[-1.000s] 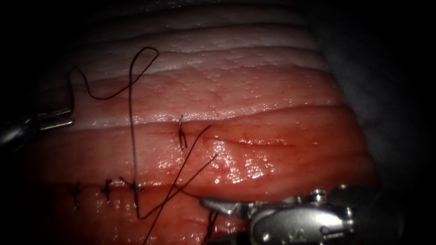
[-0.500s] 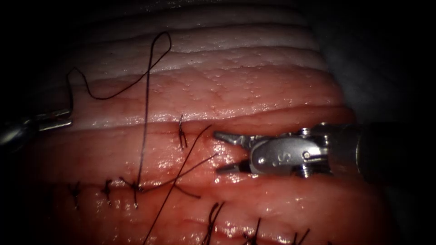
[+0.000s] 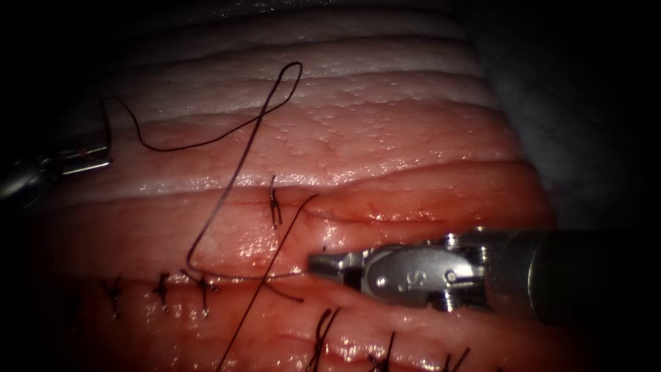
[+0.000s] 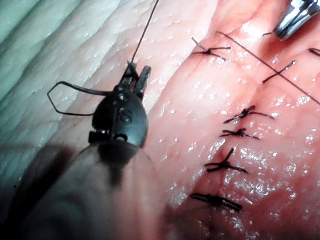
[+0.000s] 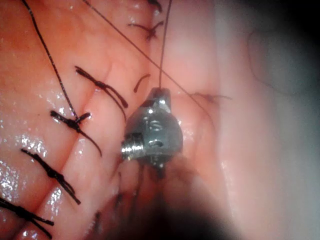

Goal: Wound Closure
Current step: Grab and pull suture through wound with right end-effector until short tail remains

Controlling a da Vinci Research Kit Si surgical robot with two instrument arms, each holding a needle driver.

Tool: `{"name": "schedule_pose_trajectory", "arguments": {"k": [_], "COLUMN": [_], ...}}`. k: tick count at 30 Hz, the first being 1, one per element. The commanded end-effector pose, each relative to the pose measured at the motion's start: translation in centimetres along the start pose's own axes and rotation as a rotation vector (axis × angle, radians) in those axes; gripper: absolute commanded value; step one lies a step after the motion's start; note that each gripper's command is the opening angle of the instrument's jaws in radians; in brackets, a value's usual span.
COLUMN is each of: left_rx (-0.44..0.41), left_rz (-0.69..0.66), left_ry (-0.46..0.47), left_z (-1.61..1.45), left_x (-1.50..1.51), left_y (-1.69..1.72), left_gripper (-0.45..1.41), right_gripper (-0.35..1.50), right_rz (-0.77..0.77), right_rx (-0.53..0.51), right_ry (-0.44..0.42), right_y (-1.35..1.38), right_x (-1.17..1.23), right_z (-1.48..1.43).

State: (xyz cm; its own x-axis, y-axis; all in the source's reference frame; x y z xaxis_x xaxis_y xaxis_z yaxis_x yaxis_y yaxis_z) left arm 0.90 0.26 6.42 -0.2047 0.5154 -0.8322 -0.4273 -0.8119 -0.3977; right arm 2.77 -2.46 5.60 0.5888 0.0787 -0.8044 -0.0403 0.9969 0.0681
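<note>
Thread is pinched in both tools: right tool clamps the free end just right of the stitch knot, left tool grips the far strand at tissue's left edge. Needle, can't make out. I'd keep both pulls level and opposite so the knot seats flat on the cut.

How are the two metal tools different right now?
The left tool sits at the left edge of the tissue, while the right tool reaches to its middle. The left tool's jaws hold the thread's far end; the right tool's jaws hold it beside the knots. Both are shut on thread.
</note>
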Motion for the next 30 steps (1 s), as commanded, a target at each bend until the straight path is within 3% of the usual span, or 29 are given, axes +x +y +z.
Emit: {"name": "schedule_pose_trajectory", "arguments": {"k": [1,4,8,17,21,26,27,29,30], "left_rx": [0.01,0.03,0.044,0.049,0.054,0.06,0.064,0.067,0.069], "left_rz": [-0.004,-0.016,-0.023,-0.021,-0.021,-0.02,-0.019,-0.02,-0.019], "left_ry": [0.005,0.02,0.025,0.025,0.024,0.023,0.022,0.026,0.026], "left_z": [0.08,0.11,0.17,0.17,0.18,0.2,0.2,0.22,0.23], "left_x": [-0.03,-0.02,-0.04,-0.05,-0.04,-0.04,-0.04,-0.04,-0.04], "left_y": [-0.05,-0.2,-0.34,-0.3,-0.27,-0.23,-0.22,-0.21,-0.19], "left_gripper": [-0.45,-0.45,-0.45,-0.45,-0.45,-0.45,-0.45,-0.45,-0.45], "right_gripper": [-0.35,-0.35,-0.35,-0.35,-0.35,-0.35,-0.25,0.51,1.05], "right_rz": [-0.003,-0.008,-0.009,-0.034,-0.052,-0.123,-0.134,-0.139,-0.139], "right_rx": [0.002,0.012,0.072,0.168,0.192,0.145,0.119,0.061,0.03], "right_ry": [0.003,-0.003,-0.018,-0.001,0.005,0.066,0.09,0.126,0.148], "right_y": [-0.19,-0.46,-1.05,-1.75,-1.85,-1.58,-1.47,-1.22,-1.0], "right_x": [0.15,0.4,0.96,1.56,1.63,1.49,1.44,1.32,1.23], "right_z": [-0.03,-0.2,-0.46,-0.33,-0.22,-0.22,-0.24,-0.3,-0.35]}}
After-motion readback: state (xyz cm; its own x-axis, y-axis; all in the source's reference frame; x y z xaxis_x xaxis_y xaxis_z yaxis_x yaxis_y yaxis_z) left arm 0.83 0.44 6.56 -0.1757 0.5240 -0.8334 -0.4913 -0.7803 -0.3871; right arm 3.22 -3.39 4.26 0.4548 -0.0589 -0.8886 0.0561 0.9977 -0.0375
